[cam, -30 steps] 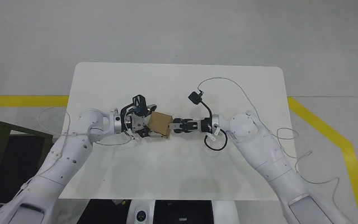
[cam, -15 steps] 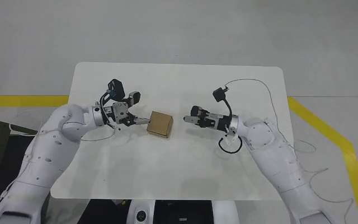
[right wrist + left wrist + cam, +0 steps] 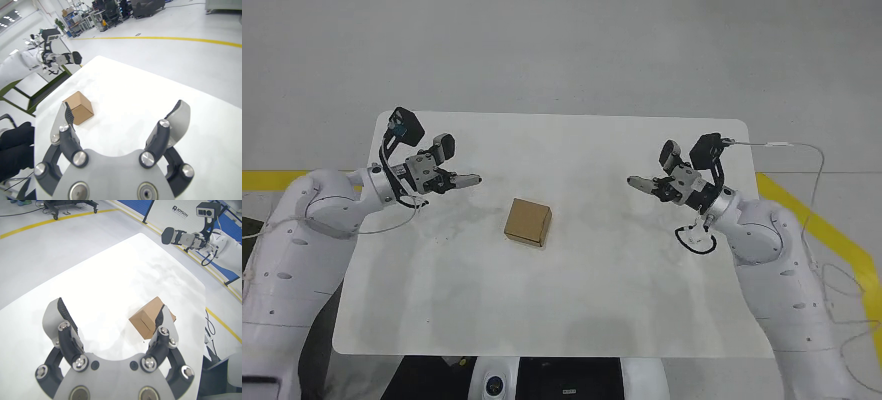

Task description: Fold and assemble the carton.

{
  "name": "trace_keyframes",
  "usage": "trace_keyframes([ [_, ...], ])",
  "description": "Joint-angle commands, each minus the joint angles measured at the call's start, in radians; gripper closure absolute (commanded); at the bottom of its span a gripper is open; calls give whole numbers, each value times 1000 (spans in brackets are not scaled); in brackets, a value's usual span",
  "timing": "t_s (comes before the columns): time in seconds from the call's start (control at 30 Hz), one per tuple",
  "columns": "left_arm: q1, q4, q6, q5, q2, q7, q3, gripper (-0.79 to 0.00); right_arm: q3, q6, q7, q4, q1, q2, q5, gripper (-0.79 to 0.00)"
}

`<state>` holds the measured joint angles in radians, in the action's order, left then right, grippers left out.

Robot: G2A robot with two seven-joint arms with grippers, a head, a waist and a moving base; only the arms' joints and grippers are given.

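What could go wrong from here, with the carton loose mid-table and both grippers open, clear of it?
The carton is unheld; a seam shows on one face in the left wrist view, so a flap might spring open. If only the left gripper or the right gripper comes in, it would likely shove the light carton rather than grip it. The cable loop at the right wrist could snag.
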<state>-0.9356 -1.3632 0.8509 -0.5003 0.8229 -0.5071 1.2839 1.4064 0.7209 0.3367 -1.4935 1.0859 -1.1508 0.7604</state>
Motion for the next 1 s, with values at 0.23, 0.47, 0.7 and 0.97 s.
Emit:
trace_keyframes([
  [0.23, 45, 46, -33, -23, 1, 32, 20, -785, 82, -85, -107, -62, 21, 15, 191, -785],
  [0.47, 64, 73, -38, -32, 5, 47, 11, -785, 104, -122, -118, -91, 10, 23, 279, -785],
  [0.7, 64, 73, -38, -32, 5, 47, 11, -785, 104, -122, -118, -91, 10, 23, 279, -785],
  [0.97, 64, 73, -38, -32, 5, 47, 11, -784, 104, -122, -118, -91, 10, 23, 279, -785],
])
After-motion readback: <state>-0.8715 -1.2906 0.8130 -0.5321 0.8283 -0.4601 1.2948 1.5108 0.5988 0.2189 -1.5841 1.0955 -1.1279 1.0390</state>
